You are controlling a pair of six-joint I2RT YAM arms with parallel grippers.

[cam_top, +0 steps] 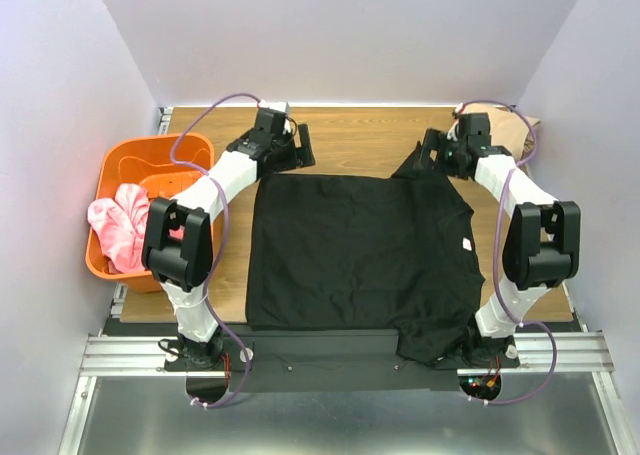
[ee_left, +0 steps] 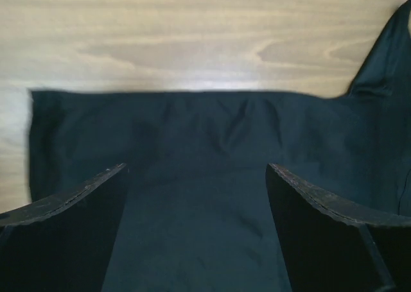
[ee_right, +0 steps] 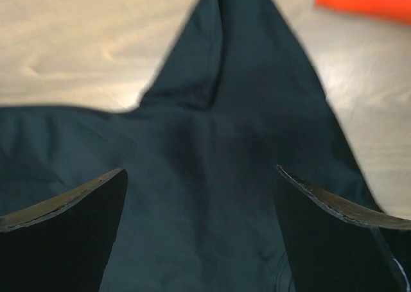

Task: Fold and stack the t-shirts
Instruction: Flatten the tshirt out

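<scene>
Black shirt spread on the bench; left pincer at 11 o'clock, right pincer at 1, both fingers parted.

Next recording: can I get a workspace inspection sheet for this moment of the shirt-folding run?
Surface: wooden table, bare wood showing beyond the shirt.
Job's things: black t-shirt spread flat in the middle, white tag toward the right arm; tan thing at the far right corner, partly hidden, cannot tell if it is a shirt.
Clutter: orange basket at the left, pink cloth inside it.
Grippers: left gripper open over the shirt's far edge; right gripper open over a sleeve.
Cables: purple cables loop off both arms.
Surroundings: pale walls on three sides; metal rail at the near edge.
</scene>
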